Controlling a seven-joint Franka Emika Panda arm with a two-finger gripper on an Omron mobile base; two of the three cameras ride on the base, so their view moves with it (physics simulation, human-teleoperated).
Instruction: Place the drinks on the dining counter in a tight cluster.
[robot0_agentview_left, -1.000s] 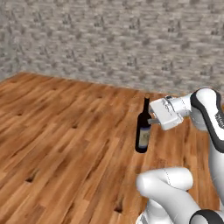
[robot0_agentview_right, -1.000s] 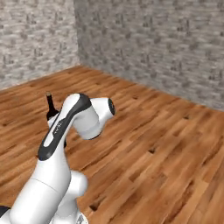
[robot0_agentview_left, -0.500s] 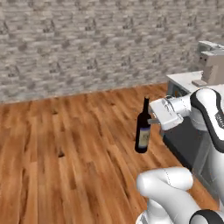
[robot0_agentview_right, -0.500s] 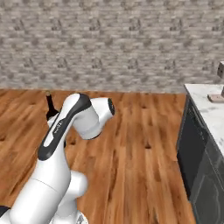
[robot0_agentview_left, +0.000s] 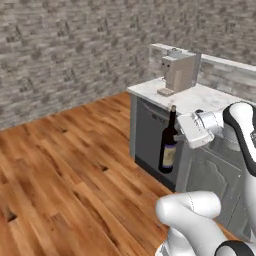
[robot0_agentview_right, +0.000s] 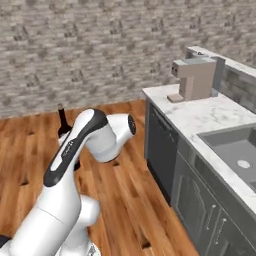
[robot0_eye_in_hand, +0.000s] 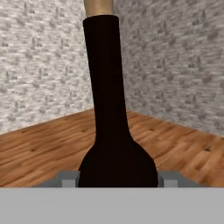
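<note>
1. In the hand view we see the wine bottle (robot0_eye_in_hand: 117, 144) filling the middle, its dark shoulder pressed between the two grey fingers (robot0_eye_in_hand: 66, 178), so the gripper (robot0_eye_in_hand: 118, 180) is clamped on the bottle; the finger tips themselves show near the bottom of the picture
2. From the left base view we find the bottle (robot0_agentview_left: 169, 148) upright in the air, held at its shoulder by the gripper (robot0_agentview_left: 181, 134), in front of the dark cabinet front (robot0_agentview_left: 151, 134)
3. From the right base view the arm (robot0_agentview_right: 82, 145) hides most of the bottle; we make out its neck (robot0_agentview_right: 62, 119) and shoulder
4. Farther off, a coffee machine (robot0_agentview_left: 178, 72) stands on the marble worktop (robot0_agentview_left: 192, 98); the sink (robot0_agentview_right: 235, 150) runs off the right edge
5. A brick wall (robot0_agentview_left: 60, 55) closes the background
</note>
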